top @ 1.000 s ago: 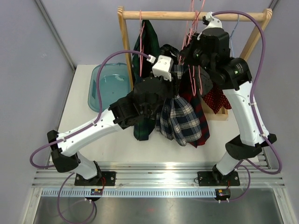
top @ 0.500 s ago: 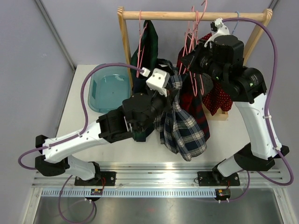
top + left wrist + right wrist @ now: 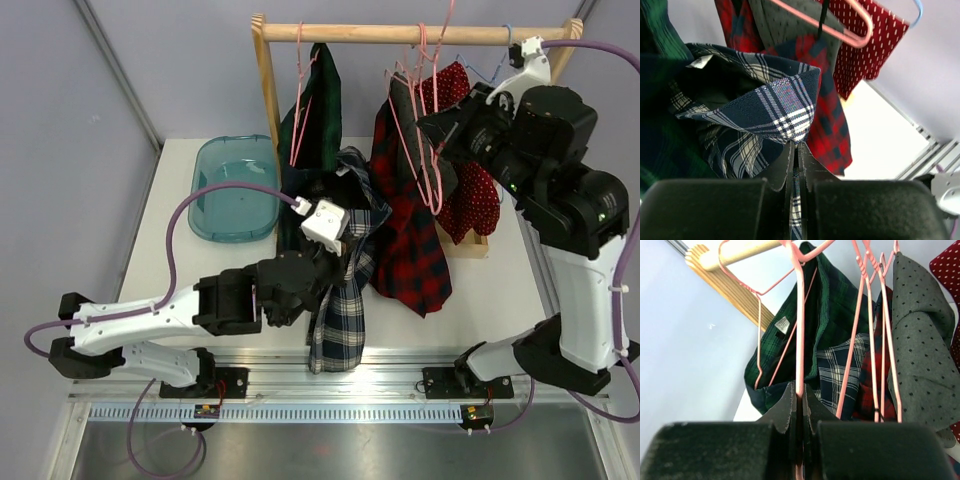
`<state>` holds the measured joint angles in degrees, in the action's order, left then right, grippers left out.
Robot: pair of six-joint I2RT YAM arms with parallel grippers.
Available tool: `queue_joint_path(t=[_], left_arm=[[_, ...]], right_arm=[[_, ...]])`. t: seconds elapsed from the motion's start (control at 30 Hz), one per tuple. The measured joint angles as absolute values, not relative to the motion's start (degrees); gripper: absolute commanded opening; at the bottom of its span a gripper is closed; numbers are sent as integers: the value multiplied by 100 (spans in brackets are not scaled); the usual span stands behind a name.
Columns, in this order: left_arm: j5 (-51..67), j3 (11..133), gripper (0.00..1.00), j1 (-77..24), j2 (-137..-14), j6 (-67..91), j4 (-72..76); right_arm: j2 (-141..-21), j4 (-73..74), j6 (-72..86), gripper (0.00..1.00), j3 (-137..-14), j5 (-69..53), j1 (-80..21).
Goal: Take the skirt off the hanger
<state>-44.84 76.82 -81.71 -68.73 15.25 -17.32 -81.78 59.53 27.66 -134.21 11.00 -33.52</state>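
Note:
The navy and white plaid skirt [image 3: 338,305] hangs from my left gripper [image 3: 335,255] down toward the table's near edge. In the left wrist view the left gripper [image 3: 796,150] is shut on a fold of the skirt [image 3: 775,107]. My right gripper [image 3: 447,135] is up by the rail. In the right wrist view it [image 3: 799,390] is shut on the wire of a pink hanger [image 3: 800,330]. That hanger [image 3: 432,175] is held up off the rail. Whether the skirt still touches the hanger is hidden.
A wooden rail [image 3: 400,33] on a wooden frame carries several pink hangers, a green plaid garment [image 3: 318,95], a red plaid one [image 3: 405,240], a grey dotted one [image 3: 925,350] and a red dotted one [image 3: 478,200]. A teal basin [image 3: 232,190] sits at the back left.
My left arm has drawn back toward the near edge, pulling the plaid skirt down and away from the rack. My right arm has moved up and right with the pink hanger.

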Motion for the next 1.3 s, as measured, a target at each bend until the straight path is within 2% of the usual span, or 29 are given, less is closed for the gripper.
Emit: queue_joint_path(t=[0.17,0.33,0.4,0.5,0.6,0.67,0.77,1.0,1.2,1.3], left_arm=[[-4943,7854,0,-8525,-6954,1586,-2305],[-6869,9784,0,-10095,-7837,615,-3461],[-7411,10287,0,-10680,-8158,-1197,-2453],[-7950,10597,0,-11277,-8617,-4945,950],[-8250,11961,0,-11465,-9559,-7955,3763],[-8291,12685,0,-11467,-9907,-9080,4619],[-8294,12960,0,-11463,-9826,-9730,4845],[-7658,12674,0,-11367,-8785,-10711,6082],[-7172,11399,0,-11187,-6980,-10978,6569],[-6917,10420,0,-11177,-5712,-10390,5970]], right_arm=[[-7658,5913,2764,0,-13067,1083,-3352],[-6591,5675,2674,0,-11985,1013,-3345],[-6047,5546,2633,0,-11485,974,-3343],[-5330,5548,2593,0,-11111,980,-3343],[-4713,5561,2589,0,-11109,1044,-3330],[-4375,5579,2591,0,-11104,1085,-3330],[-3883,5645,2589,0,-11004,1221,-3326],[-3459,5964,2565,0,-10871,1640,-3326],[-3461,6095,2502,0,-10442,1739,-3326],[-3461,6093,2436,0,-10230,1728,-3326]])
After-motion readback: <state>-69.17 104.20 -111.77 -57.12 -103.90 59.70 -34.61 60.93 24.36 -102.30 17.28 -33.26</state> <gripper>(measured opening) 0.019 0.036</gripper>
